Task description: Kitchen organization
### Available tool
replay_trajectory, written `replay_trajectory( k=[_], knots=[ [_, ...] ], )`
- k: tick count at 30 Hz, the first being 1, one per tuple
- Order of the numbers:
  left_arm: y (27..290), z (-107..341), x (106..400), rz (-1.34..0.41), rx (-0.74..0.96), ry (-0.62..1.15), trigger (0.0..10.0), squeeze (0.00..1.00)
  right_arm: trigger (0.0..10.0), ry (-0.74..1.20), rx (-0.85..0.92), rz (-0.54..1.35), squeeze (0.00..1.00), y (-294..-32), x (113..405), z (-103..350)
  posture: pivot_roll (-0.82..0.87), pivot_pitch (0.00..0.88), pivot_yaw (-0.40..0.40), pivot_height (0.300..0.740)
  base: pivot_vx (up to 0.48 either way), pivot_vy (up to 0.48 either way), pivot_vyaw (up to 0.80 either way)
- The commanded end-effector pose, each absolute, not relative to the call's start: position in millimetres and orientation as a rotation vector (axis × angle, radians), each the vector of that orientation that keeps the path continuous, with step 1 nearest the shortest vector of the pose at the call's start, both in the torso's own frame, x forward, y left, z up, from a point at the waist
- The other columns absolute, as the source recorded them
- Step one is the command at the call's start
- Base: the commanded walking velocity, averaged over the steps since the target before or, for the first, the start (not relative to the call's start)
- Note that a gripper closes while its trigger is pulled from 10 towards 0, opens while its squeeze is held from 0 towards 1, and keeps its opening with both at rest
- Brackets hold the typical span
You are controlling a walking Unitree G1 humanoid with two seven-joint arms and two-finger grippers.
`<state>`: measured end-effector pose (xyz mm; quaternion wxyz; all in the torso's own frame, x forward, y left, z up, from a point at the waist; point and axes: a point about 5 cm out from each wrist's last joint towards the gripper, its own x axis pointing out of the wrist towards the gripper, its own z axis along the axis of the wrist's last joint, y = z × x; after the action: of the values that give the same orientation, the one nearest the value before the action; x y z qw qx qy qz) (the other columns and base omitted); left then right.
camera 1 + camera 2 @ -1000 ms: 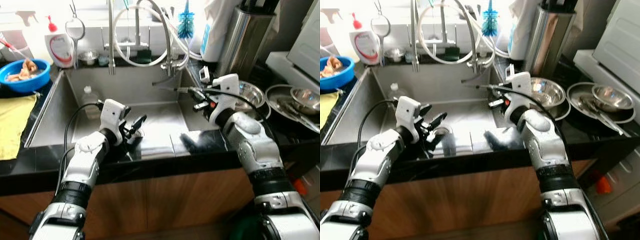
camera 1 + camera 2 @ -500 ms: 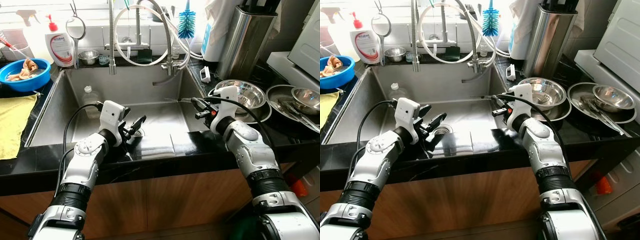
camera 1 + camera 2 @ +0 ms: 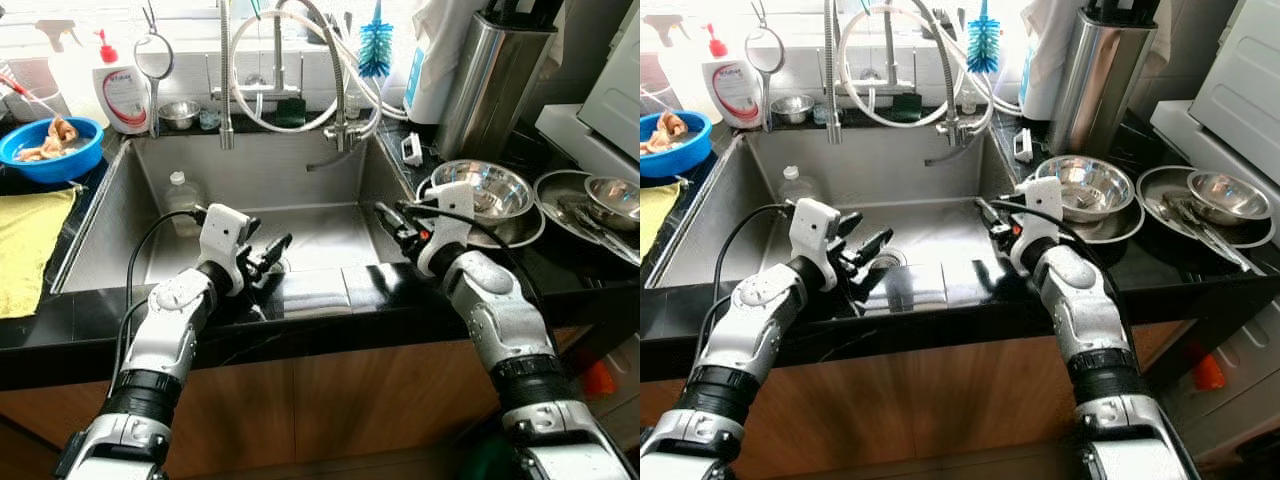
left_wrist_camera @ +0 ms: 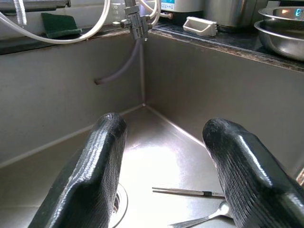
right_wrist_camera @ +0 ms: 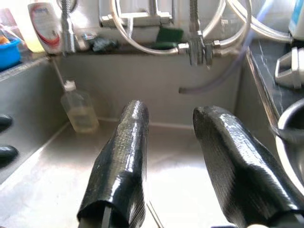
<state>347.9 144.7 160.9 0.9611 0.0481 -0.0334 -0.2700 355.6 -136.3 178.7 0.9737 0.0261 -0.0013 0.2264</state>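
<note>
— How many steel bowls sit on the counter at the right of the frame?
— Two: a steel bowl and a second steel bowl.
— And at the upper left?
— One blue bowl, one soap bottle.
— In the sink?
— One clear bottle.

Both grippers — left, right (fingers parted) — over the sink.

Bright daylight from behind the faucet, blown out to white along the top edge, with glare on the steel sink floor and glossy black counter, deep shade below the counter front, head views sharp, right wrist view slightly soft.
</note>
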Motion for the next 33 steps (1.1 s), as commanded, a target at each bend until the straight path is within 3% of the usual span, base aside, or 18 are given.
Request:
replay_trajectory(
  k=[1,9,10,11,12,15,16,17,18,23,29,33],
  knots=[
    [141,161,346,-0.568,0.113,-0.063,10.0,0.0,10.0,-0.013,0.038,0.472,0.0,-129,350,182,0.04,0.0,-0.062,0.74,0.0,0.0,0.0],
    [140,159,345,-0.571,0.113,-0.061,10.0,0.0,10.0,-0.048,-0.034,0.487,0.0,-111,324,187,0.04,0.0,-0.063,0.74,0.0,0.0,0.0],
    [140,159,345,-0.572,0.112,-0.061,10.0,0.0,10.0,-0.049,-0.042,0.484,0.94,-110,323,187,0.04,0.0,-0.063,0.74,0.0,0.0,0.0],
    [140,159,345,-0.572,0.112,-0.06,10.0,0.0,10.0,-0.05,-0.044,0.481,0.94,-110,322,187,0.04,0.0,-0.063,0.74,0.0,0.0,0.0],
    [140,159,345,-0.573,0.112,-0.061,10.0,0.0,10.0,-0.066,-0.074,0.459,1.0,-112,321,190,0.04,0.0,-0.062,0.74,0.0,0.0,0.0],
    [139,160,345,-0.575,0.112,-0.064,10.0,0.0,10.0,-0.096,-0.178,0.358,1.0,-122,321,196,0.04,0.0,-0.064,0.74,0.0,0.0,0.0],
    [138,160,345,-0.574,0.11,-0.065,10.0,0.0,10.0,-0.118,-0.156,0.297,0.42,-129,322,202,0.04,0.0,-0.065,0.74,0.0,0.0,0.0],
    [138,160,346,-0.573,0.11,-0.066,10.0,0.0,10.0,-0.127,-0.138,0.277,0.42,-132,323,205,0.04,0.0,-0.065,0.74,0.0,0.0,0.0],
    [138,160,346,-0.574,0.11,-0.066,10.0,0.0,10.0,-0.138,-0.118,0.248,0.0,-135,323,207,0.04,0.0,-0.065,0.74,0.0,0.0,0.0],
    [136,160,346,-0.577,0.106,-0.065,10.0,0.0,10.0,-0.158,0.024,0.145,0.0,-142,322,212,0.03,0.0,-0.064,0.74,0.0,0.0,0.0],
    [135,160,347,-0.578,0.101,-0.064,10.0,0.0,10.0,-0.132,-0.224,0.176,0.0,-142,320,208,0.03,0.0,-0.056,0.74,0.0,0.0,0.0],
    [135,161,348,-0.577,0.101,-0.065,10.0,0.0,10.0,-0.123,-0.468,0.178,0.0,-157,324,208,0.02,0.0,-0.054,0.74,0.0,0.0,0.0]
  ],
)
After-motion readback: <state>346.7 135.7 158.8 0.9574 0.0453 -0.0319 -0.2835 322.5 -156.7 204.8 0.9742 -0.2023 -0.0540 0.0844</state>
